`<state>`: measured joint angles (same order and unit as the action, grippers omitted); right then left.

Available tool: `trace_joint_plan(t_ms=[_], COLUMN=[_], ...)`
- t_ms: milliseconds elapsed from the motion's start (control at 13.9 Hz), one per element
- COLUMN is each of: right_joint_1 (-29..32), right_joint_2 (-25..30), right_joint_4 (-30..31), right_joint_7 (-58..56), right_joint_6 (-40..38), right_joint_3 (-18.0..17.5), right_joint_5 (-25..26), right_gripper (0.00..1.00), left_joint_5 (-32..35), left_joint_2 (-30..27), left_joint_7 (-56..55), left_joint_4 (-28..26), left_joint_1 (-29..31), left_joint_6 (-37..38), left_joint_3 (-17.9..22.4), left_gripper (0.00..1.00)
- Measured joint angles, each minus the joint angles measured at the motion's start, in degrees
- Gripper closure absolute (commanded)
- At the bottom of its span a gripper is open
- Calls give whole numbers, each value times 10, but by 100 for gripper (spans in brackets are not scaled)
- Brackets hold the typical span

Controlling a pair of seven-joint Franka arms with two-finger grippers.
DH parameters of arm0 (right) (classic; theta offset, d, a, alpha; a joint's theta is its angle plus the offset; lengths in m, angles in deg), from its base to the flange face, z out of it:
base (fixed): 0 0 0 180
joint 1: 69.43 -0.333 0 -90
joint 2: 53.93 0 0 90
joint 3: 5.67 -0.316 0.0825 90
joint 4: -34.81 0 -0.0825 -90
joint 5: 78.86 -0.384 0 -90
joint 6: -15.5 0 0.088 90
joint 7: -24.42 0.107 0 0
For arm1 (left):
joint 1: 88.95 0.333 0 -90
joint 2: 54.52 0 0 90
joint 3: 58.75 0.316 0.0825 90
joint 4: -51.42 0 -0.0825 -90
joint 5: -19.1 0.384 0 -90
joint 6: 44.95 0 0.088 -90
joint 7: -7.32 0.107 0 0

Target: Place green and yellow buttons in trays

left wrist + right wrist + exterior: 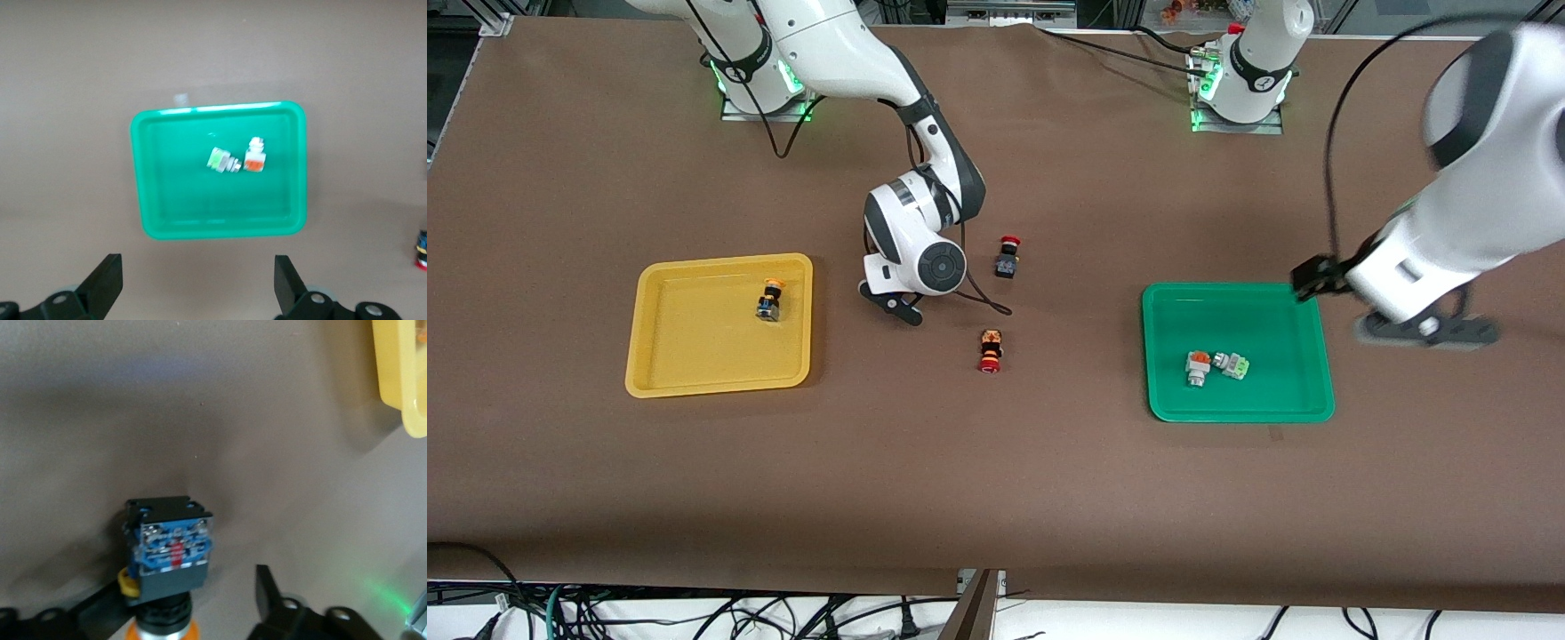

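Observation:
My right gripper (894, 302) is low over the table between the yellow tray (694, 373) and the two red-capped switches. It is open around a yellow-capped button with a dark blue body (170, 547). The button rests against one finger, with a gap to the other finger (270, 597). This button is hidden in the front view. Another yellow-capped button (769, 300) lies in the yellow tray. Two white-silver buttons (1199, 366) (1234, 364) lie in the green tray (1236, 307). My left gripper (1423, 329) is open and empty above the table beside the green tray (220, 227), toward the left arm's end.
Two red-capped dark switches lie on the table between the trays, one (1008, 256) farther from the front camera than the other (990, 349). A corner of the yellow tray (400, 380) shows in the right wrist view. Cables trail from the right arm.

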<state>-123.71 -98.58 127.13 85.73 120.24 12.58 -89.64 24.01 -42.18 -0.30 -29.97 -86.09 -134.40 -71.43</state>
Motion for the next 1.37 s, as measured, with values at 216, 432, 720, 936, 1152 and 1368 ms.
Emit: trace_joint_plan(t_ms=[216, 432, 720, 936, 1152, 1368], right_joint_1=[0, 0, 27, 78, 100, 137], right_joint_2=[10, 20, 91, 140, 135, 110], right_joint_4=[3, 1, -5, 4, 69, 132], right_joint_7=[36, 51, -19, -168, -359, -451], right_joint_6=[23, 52, 15, -80, -55, 39], right_joint_3=[9, 40, 119, 180, 259, 268], right_joint_5=[-21, -35, -60, -61, -61, -63], right_gripper=[100, 100, 100, 100, 100, 0], left_joint_5=[-4, -6, -6, -6, -6, -6], left_joint_2=[-112, -170, -142, -126, -124, -124], left_joint_7=[2, 3, 3, 3, 5, 8], left_joint_4=[-104, -172, -129, -115, -113, -113], left_joint_1=[-7, -11, -19, -19, -19, -19], left_joint_6=[-58, -47, 2, 6, 8, 8], left_joint_3=[35, 40, 37, 37, 37, 37], left_gripper=[0, 0, 0, 0, 0, 0])
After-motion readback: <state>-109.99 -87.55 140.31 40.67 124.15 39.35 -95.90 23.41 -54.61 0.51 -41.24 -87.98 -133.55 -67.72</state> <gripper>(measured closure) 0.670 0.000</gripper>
